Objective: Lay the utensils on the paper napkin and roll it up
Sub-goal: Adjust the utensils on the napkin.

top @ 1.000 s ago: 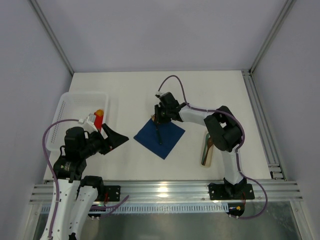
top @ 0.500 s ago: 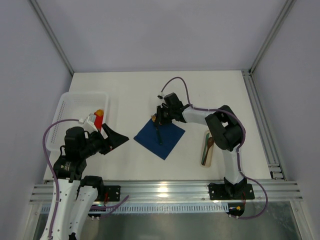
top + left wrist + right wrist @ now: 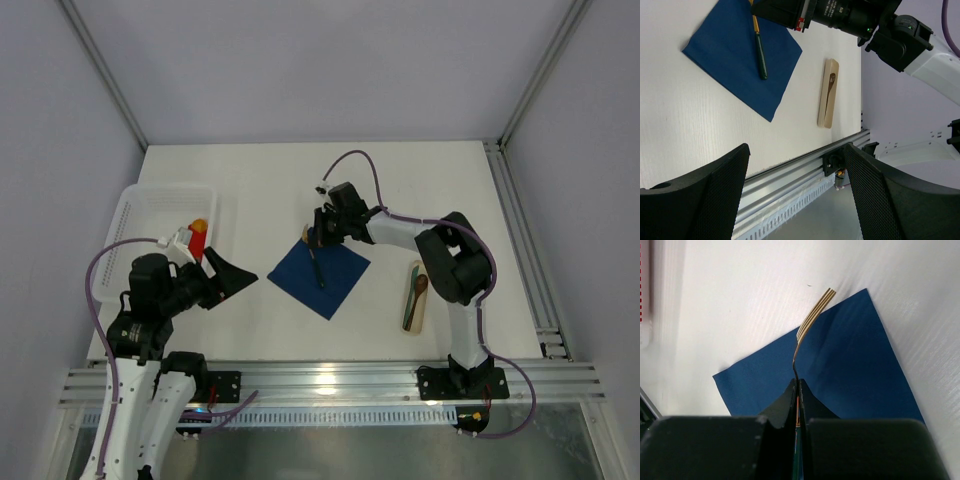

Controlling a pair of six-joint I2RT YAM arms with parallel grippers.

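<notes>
The navy paper napkin [image 3: 320, 273] lies flat as a diamond at mid-table, also seen as paper napkin [image 3: 742, 50] and paper napkin [image 3: 850, 365]. One utensil, a fork [image 3: 316, 266] with a dark green handle and golden tines [image 3: 816, 315], lies across it. My right gripper [image 3: 318, 236] is shut on the fork's neck [image 3: 796, 371], jaws pressed together at the napkin's far corner [image 3: 797, 390]. A copper-brown spoon [image 3: 419, 286] rests in a beige holder [image 3: 414, 300]. My left gripper [image 3: 226, 279] hovers open and empty left of the napkin [image 3: 795, 150].
A white basket [image 3: 140, 212] stands at the left edge, with a red block with an orange tip [image 3: 198, 238] inside it. The beige holder [image 3: 828, 92] lies near the front rail [image 3: 320, 378]. Frame posts rise at the back corners.
The right gripper's jaws have closed onto the fork's neck. The right arm's elbow has barely moved, and the beige holder is still in view. The left arm has not moved.
</notes>
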